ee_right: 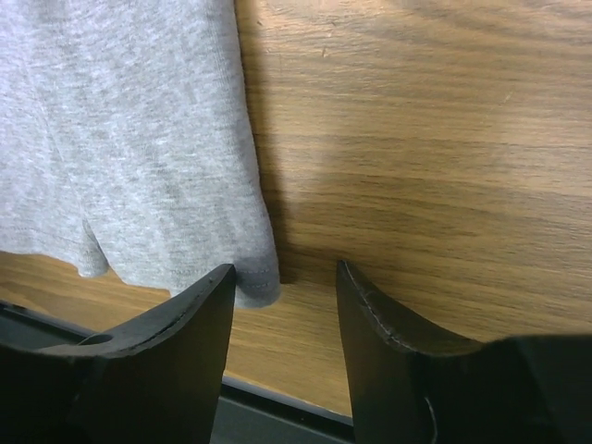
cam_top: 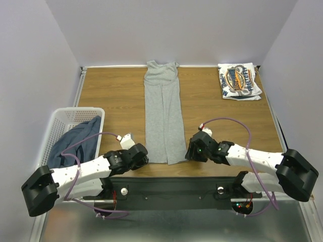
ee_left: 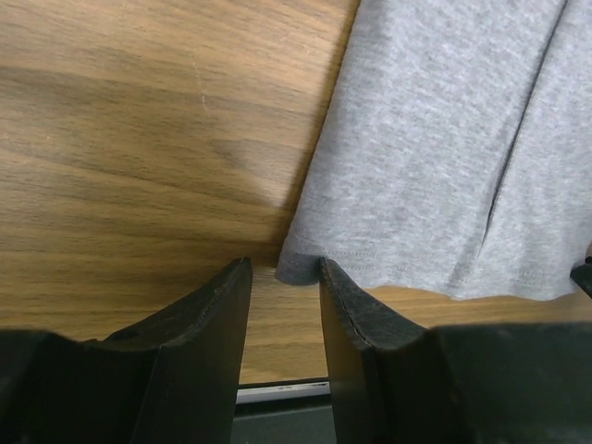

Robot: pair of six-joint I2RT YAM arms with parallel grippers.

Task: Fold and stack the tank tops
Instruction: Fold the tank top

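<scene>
The light grey tank top (cam_top: 162, 115) lies folded lengthwise into a long strip down the middle of the wooden table. My left gripper (cam_top: 142, 153) is open at its near left hem corner (ee_left: 298, 268), which sits between the fingertips. My right gripper (cam_top: 190, 153) is open at the near right hem corner (ee_right: 259, 280), which lies by the left finger. The white tank top with the blue-and-orange logo (cam_top: 239, 81) lies folded at the far right. The dark slate blue tank top (cam_top: 75, 141) sits crumpled in the basket.
The white lattice basket (cam_top: 60, 120) stands at the left edge of the table. The table's near edge (ee_right: 277, 398) and a black rail run just below both grippers. White walls close in the back and sides.
</scene>
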